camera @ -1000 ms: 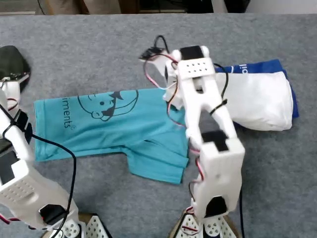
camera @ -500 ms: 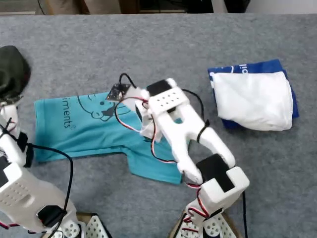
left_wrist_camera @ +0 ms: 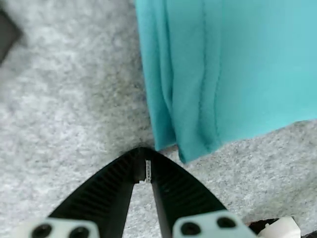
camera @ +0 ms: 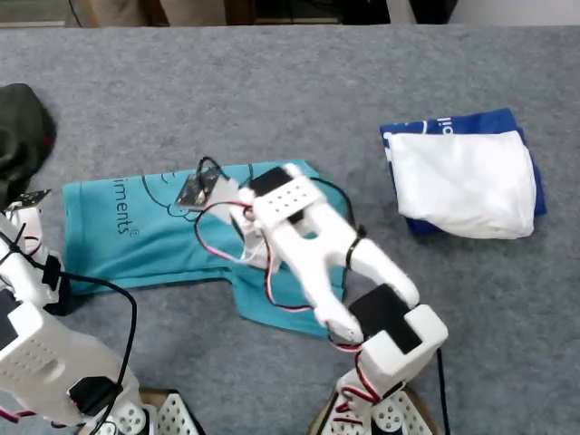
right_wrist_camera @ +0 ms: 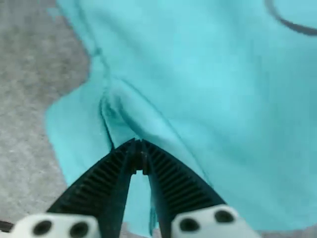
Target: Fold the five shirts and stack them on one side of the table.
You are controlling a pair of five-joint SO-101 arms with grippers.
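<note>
Swinging left from beside the folded pile, the right arm (camera: pixel 308 245) now lies across the middle of the teal shirt (camera: pixel 136 236), while the left arm (camera: pixel 36 335) has drawn a little nearer along the shirt's left edge. The teal shirt lies spread out at the centre-left of the grey counter (camera: pixel 272 91), print up, one sleeve sticking out toward the near side. The right hand (right_wrist_camera: pixel 138 156) is clenched, its tips together right over a crease where that sleeve meets the body; whether any cloth is pinched between them cannot be told. The left hand (left_wrist_camera: pixel 143 166) is also clenched and holds nothing, its tips on the bare counter just off the shirt's near-left corner. The likely next step is a fold of the teal shirt, and the risks sit in those two hands. A clenched hand pressed down on cloth would probably drag and bunch it instead of lifting an edge. The left hand is off the fabric, so it may miss the corner unless it opens and shifts over the hem. The right arm's loose wires hang low over the shirt and could snag a raised flap. At the right of the counter a folded white shirt (camera: pixel 462 186) lies on a blue shirt (camera: pixel 453 122), well apart from the arms. A dark garment (camera: pixel 23 127) sits at the far left edge, near the left arm's sweep.
</note>
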